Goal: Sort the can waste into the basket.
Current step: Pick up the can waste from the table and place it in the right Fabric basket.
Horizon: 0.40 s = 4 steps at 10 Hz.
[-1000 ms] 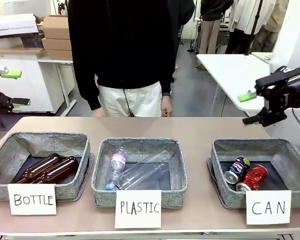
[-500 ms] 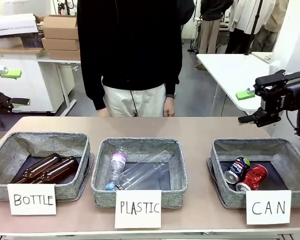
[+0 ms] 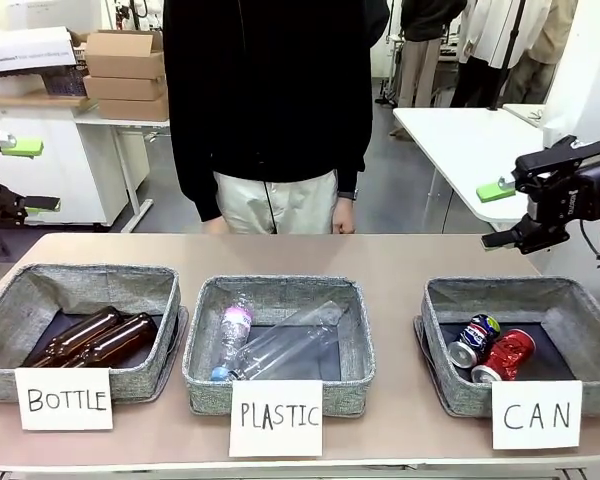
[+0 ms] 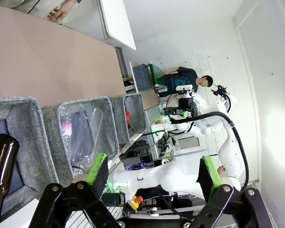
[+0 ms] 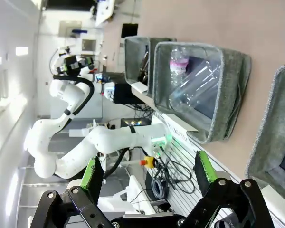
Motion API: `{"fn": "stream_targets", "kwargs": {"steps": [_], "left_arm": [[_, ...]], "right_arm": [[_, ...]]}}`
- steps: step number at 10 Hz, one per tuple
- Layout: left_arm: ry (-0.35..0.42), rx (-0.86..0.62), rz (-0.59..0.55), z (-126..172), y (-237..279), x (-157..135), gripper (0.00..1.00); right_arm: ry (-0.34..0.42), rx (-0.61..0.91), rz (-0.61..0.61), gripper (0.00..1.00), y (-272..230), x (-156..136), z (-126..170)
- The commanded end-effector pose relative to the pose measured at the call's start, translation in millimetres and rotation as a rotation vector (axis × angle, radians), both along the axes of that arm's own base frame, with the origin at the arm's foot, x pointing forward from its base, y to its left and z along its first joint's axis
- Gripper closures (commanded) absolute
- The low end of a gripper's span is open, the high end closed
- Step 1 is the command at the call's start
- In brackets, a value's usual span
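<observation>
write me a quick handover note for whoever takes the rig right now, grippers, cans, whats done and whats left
Left gripper: open, empty, raised off to the left side of the table.
Right gripper: open, empty, raised above the far right of the table, behind the can basket.
Cans: the red can and the blue can both lie side by side on that basket's floor.
Done: both cans are sorted.
Left: no cans visible on the table; likely nothing but parking the arms.
</observation>
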<state>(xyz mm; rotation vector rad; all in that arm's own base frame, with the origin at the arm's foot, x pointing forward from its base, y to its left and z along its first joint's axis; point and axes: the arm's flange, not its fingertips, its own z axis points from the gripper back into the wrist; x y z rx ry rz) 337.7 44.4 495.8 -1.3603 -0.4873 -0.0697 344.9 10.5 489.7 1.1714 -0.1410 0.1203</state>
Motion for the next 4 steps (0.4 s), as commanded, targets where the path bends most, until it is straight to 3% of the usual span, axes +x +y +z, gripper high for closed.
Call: {"fn": "stream_targets", "kwargs": {"steps": [1, 4], "left_arm": [[0.001, -0.019, 0.012, 3.0, -2.0, -1.2, 0.01], [0.001, -0.019, 0.012, 3.0, -2.0, -1.2, 0.01]], "right_arm": [[0.020, -0.004, 0.000, 0.00, 0.7, 0.2, 4.8], [0.020, -0.004, 0.000, 0.00, 0.7, 0.2, 4.8]]}}
